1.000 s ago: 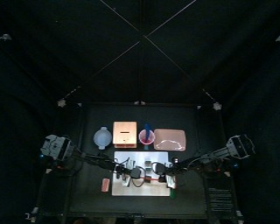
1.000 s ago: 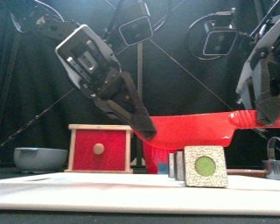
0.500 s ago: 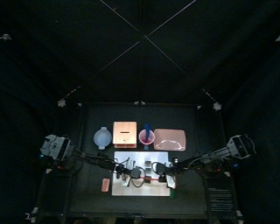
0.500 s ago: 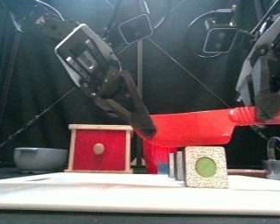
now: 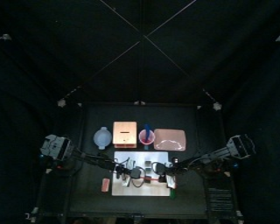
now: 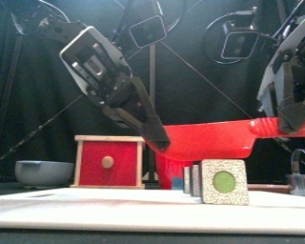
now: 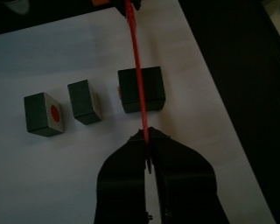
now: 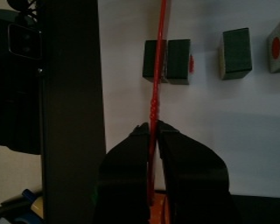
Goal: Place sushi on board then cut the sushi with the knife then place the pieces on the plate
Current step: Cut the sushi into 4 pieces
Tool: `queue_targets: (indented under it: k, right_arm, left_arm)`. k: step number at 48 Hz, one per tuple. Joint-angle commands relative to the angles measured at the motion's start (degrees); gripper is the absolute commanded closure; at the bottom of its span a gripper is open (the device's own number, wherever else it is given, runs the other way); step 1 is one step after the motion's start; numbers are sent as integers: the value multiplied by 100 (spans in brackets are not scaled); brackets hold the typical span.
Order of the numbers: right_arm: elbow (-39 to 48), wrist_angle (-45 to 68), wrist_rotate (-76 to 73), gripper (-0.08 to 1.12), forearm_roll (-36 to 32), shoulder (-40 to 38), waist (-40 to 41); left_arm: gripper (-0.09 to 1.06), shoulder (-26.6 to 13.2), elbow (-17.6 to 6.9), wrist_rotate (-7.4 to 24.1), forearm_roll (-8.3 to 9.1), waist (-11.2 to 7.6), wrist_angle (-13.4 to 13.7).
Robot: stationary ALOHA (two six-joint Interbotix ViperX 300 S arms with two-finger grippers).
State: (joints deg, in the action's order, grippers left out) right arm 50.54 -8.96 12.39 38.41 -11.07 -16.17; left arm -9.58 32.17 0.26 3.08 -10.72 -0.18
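I'm in the cutting step. The sushi sits on the white cutting board (image 5: 143, 189) as a short row running along the 12-to-6 line. Two pieces (image 7: 43, 114) are already separated toward the 12 o'clock end, with small gaps between them. A thicker uncut block (image 7: 153, 89) stands at the 6 o'clock end, nearest the table's front edge. Both claws are clenched on the red toy knife (image 6: 213, 138). The left gripper (image 6: 152, 143) has the end at 9 o'clock and the right gripper (image 6: 293, 119) has the end at 3 o'clock, so the blade lies level across the row. Both wrist views show the knife edge-on as a thin red line crossing the thick block a little off its middle. From the front the blade's lower edge sits right at the block's top, and I cannot tell whether it touches yet or hangs just clear. As I judge it, the next move is a straight press down with both arms together, keeping the blade level and square to the row so that the block splits cleanly and does not tip or slide toward its neighbours. After that the knife has to be lifted off and put aside, and the pieces carried one by one to the pink tray (image 5: 170, 140), which lies empty at about 1 o'clock from the board.
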Motion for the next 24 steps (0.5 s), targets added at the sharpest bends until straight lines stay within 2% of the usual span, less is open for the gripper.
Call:
queue_targets:
  k: [1, 24]
  right_arm:
    - [-70, 62, 26, 78, 26, -62, -105]
    - [-88, 62, 26, 78, 149, 220, -158]
  left_arm:
    - [64, 62, -132, 26, 18, 176, -53]
    - [64, -44, -141, 9, -18, 176, -44]
